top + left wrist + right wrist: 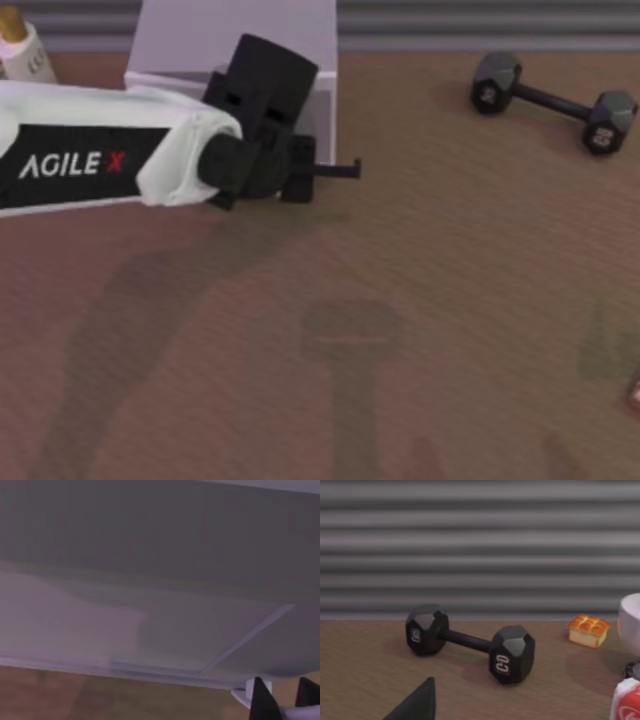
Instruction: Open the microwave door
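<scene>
The left gripper (335, 168) is at the microwave (240, 40) front near the surface's far-left corner, seemingly around the door handle (250, 692); whether its fingers pinch it I cannot tell; next it should pull the microwave door (165, 625) outward.

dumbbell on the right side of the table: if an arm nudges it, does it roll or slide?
The dumbbell probably won't roll: its heads look hexagonal and rest on flat facets. It looks solid and likely heavy for its size, so a light nudge may barely shift it. Pushed at one head, it would probably pivot.
</scene>
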{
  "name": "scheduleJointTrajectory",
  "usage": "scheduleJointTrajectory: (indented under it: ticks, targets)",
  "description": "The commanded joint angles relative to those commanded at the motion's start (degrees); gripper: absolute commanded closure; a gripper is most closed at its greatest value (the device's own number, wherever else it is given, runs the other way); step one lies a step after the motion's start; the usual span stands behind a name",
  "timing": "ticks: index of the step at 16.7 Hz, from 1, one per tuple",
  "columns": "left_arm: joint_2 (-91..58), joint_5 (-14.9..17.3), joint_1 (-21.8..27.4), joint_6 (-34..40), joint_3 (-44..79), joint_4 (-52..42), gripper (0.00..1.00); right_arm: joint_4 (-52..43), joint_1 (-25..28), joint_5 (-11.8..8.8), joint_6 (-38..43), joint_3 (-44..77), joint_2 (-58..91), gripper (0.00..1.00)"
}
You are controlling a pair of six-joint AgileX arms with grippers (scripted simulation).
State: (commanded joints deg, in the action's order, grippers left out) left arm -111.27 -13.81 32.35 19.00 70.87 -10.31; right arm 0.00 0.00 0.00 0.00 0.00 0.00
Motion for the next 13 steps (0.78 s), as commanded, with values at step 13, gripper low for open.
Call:
scheduleJointTrajectory:
  ticks: [13]
  targets:
    - [0.5,0.6,-0.3,-0.9,-1.0,0.4,1.0,0.0,0.0,0.0,0.0,0.0,0.0,0.0]
